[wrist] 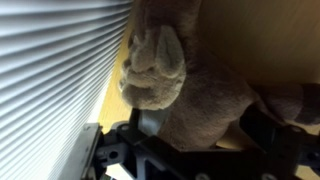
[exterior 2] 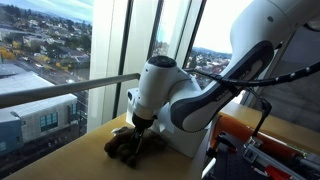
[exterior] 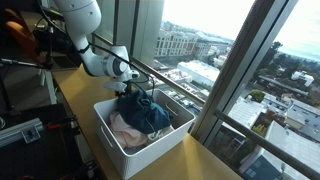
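Observation:
A brown plush toy [exterior 2: 124, 146] lies on the wooden counter [exterior 2: 95, 165] by the window. My gripper [exterior 2: 143, 123] comes down on it from above. In the wrist view the plush toy [wrist: 185, 85] fills the space between my two fingers [wrist: 200, 128], which are wide open. In an exterior view my gripper [exterior: 133, 87] sits low at the far rim of a white bin [exterior: 130, 152], and the toy is mostly hidden there.
The white bin holds a dark blue garment [exterior: 148, 113] and a pink cloth [exterior: 124, 128]. A metal window rail [exterior 2: 60, 90] and glass panes run along the counter's edge. Cables and equipment [exterior: 25, 60] stand behind the arm.

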`<state>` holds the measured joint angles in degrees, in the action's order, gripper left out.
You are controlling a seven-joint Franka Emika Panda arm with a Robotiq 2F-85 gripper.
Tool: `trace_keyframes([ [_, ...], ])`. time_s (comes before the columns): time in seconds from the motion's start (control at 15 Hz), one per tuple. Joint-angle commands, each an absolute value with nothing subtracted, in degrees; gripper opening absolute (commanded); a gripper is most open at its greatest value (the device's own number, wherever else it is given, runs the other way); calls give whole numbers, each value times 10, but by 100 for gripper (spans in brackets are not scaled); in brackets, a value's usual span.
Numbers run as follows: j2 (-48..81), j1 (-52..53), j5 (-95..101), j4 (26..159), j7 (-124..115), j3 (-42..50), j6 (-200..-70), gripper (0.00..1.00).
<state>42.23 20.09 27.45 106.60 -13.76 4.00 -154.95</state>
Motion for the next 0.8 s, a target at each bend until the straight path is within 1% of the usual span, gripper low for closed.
trace_keyframes([
  [0.0, 427, 200, 243, 1071, -121, 34, -1541, 100],
  [0.07, 427, 196, 235, 1074, -116, 30, -1540, 96],
  [0.13, 426, 193, 226, 1076, -111, 27, -1538, 74],
  [0.27, 421, 189, 207, 1082, -101, 19, -1536, 69],
  [0.33, 418, 188, 199, 1087, -97, 14, -1536, 62],
  [0.4, 415, 190, 192, 1093, -95, 11, -1537, 53],
  [0.53, 406, 192, 182, 1109, -91, 3, -1538, 37],
  [0.67, 397, 196, 180, 1127, -92, 0, -1542, 24],
  [0.73, 387, 197, 180, 1140, -91, -3, -1543, 16],
])
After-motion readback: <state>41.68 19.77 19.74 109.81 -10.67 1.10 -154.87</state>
